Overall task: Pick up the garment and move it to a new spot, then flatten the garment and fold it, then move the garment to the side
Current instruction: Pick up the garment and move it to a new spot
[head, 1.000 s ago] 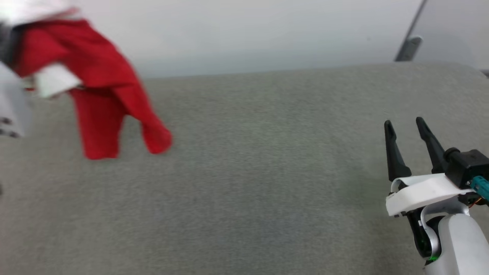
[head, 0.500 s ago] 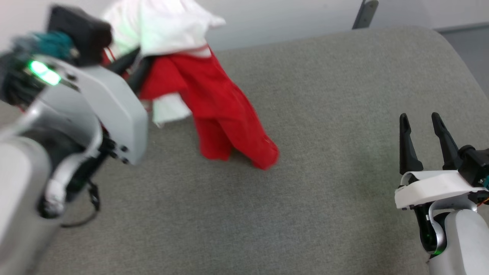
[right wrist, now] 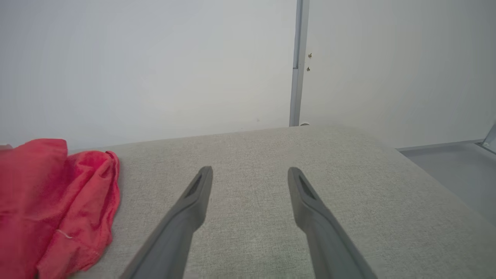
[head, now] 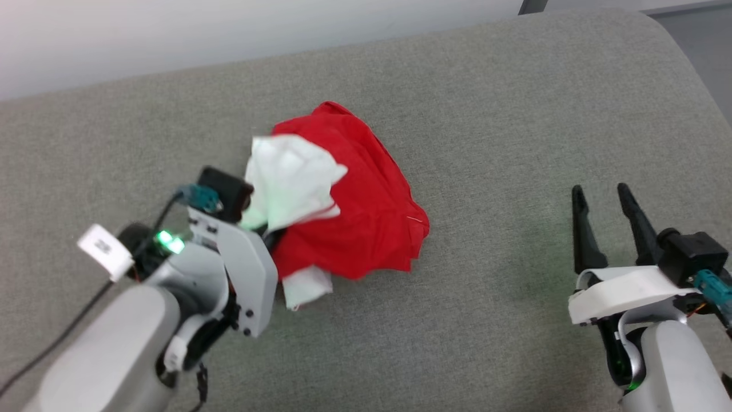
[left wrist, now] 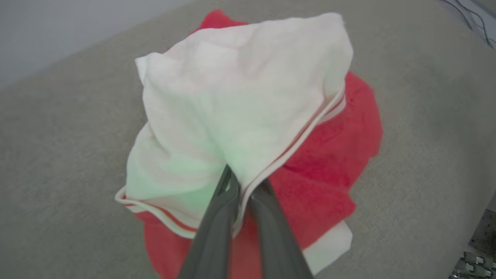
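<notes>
The garment point(head: 366, 206) lies bunched in a red heap on the grey cushion, a white sleeve point(head: 291, 180) draped over its left side. In the left wrist view the white sleeve point(left wrist: 240, 100) with striped trim folds over the red cloth point(left wrist: 333, 162). My left gripper point(left wrist: 244, 182) is shut on the sleeve's edge; in the head view its tips point(head: 269, 232) are buried under the cloth. My right gripper point(head: 600, 197) stands open well to the right, empty, with the garment point(right wrist: 50, 201) at the left of its wrist view and its fingers point(right wrist: 197, 201) spread above bare cushion.
The grey upholstered surface point(head: 486, 114) ends at a pale wall behind and rounds off at the right point(head: 692, 68). A grey post point(right wrist: 297, 62) stands on the wall beyond the far edge. A dark cable point(head: 68, 332) trails from my left arm.
The head camera has tilted and turned. My left gripper came down toward the cushion with the garment, which hung in the air before and now rests in a heap. The right gripper has stayed open.
</notes>
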### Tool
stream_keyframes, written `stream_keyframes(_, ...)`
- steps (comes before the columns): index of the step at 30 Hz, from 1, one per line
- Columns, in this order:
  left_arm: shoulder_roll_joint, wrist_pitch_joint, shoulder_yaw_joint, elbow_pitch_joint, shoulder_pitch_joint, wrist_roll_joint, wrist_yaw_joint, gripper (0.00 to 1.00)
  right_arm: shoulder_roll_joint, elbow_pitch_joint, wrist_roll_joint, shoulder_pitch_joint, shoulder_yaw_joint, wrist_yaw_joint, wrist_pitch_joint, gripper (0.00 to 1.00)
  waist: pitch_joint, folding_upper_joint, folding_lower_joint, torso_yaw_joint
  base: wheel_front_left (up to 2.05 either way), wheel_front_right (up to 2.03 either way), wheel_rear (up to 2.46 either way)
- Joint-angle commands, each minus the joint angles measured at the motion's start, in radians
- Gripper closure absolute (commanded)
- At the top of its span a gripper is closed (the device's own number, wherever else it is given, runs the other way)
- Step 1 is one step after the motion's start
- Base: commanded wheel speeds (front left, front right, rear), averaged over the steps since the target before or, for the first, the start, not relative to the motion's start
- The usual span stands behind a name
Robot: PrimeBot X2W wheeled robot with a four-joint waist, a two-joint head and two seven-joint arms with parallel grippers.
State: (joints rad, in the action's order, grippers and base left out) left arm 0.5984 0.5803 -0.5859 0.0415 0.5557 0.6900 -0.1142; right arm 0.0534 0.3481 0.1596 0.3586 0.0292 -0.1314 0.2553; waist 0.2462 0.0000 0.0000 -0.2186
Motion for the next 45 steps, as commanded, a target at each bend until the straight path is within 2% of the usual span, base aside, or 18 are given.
stream_keyframes(1, -0.012, -0.010, -0.009, -0.026, -0.018, 0.009, 0.011, 1.00, -0.002, 0.004, 0.005, 0.008, -0.006, 0.001, 0.004, 0.00, 0.000, 0.0000, 0.0000, 0.000, 0.00, 0.00, 0.00)
stream_keyframes(7, -0.056, -0.044, -0.053, -0.180, -0.043, 0.015, 0.054, 1.00, -0.004, 0.025, 0.016, 0.014, -0.033, 0.001, 0.008, 0.00, -0.012, 0.0000, 0.0000, 0.000, 0.00, 0.00, 0.00)
stream_keyframes(9, -0.071, -0.048, -0.065, -0.234, -0.050, 0.024, 0.066, 0.92, -0.003, 0.031, 0.017, 0.014, -0.039, 0.001, 0.008, 0.00, -0.019, 0.0000, 0.0000, 0.002, 0.00, 0.00, 0.00)
stream_keyframes(10, -0.078, -0.048, -0.072, -0.259, -0.049, 0.024, 0.073, 0.83, -0.004, 0.033, 0.019, 0.013, -0.041, 0.001, 0.009, 0.00, -0.023, 0.0000, 0.0000, 0.004, 0.00, 0.00, 0.00)
stream_keyframes(12, -0.099, -0.053, -0.086, -0.307, -0.046, 0.031, 0.091, 0.55, -0.004, 0.039, 0.021, 0.013, -0.045, 0.001, 0.009, 0.00, -0.032, 0.0000, 0.0000, 0.011, 0.00, 0.00, 0.00)
stream_keyframes(14, -0.116, -0.058, -0.100, -0.345, -0.040, 0.035, 0.115, 0.49, -0.004, 0.044, 0.021, 0.011, -0.049, 0.001, 0.010, 0.00, -0.042, 0.0000, 0.0000, 0.017, 0.00, 0.00, 0.00)
stream_keyframes(15, -0.122, -0.062, -0.103, -0.360, -0.036, 0.040, 0.126, 0.09, -0.004, 0.046, 0.021, 0.010, -0.052, 0.001, 0.009, 0.00, -0.048, 0.0000, 0.0000, 0.020, 0.00, 0.00, 0.00)
stream_keyframes(16, -0.128, -0.064, -0.103, -0.374, -0.032, 0.046, 0.133, 0.00, -0.004, 0.047, 0.021, 0.009, -0.053, 0.001, 0.010, 0.00, -0.054, 0.0000, 0.0000, 0.023, 0.00, 0.00, 0.00)
stream_keyframes(21, -0.124, -0.081, -0.090, -0.381, -0.007, 0.059, 0.160, 0.00, -0.004, 0.054, 0.007, -0.003, -0.049, 0.001, 0.010, 0.00, -0.093, 0.0000, 0.0000, 0.045, 0.00, 0.00, 0.00)
stream_keyframes(24, -0.110, -0.101, -0.069, -0.348, -0.011, 0.072, 0.157, 0.00, -0.001, 0.057, 0.005, -0.018, -0.047, 0.001, 0.010, 0.00, -0.123, 0.0000, 0.0000, 0.062, 0.00, 0.00, 0.00)
stream_keyframes(33, -0.020, -0.187, 0.019, -0.165, -0.093, 0.081, 0.098, 0.00, 0.018, 0.055, 0.013, -0.052, -0.049, 0.001, -0.001, 0.00, -0.207, 0.0000, 0.0000, 0.124, 0.00, 0.00, 0.00)
stream_keyframes(41, 0.058, -0.355, 0.141, -0.071, -0.215, 0.094, 0.036, 0.00, 0.028, 0.050, 0.025, -0.070, -0.055, 0.001, -0.012, 0.00, -0.257, 0.0000, 0.0000, 0.172, 0.00, 0.00, 0.00)
stream_keyframes(45, 0.081, -0.450, 0.199, -0.056, -0.291, 0.111, 0.026, 0.00, 0.031, 0.049, 0.027, -0.083, -0.053, 0.001, -0.015, 0.00, -0.274, 0.0000, 0.0000, 0.189, 0.00, 0.00, 0.00)
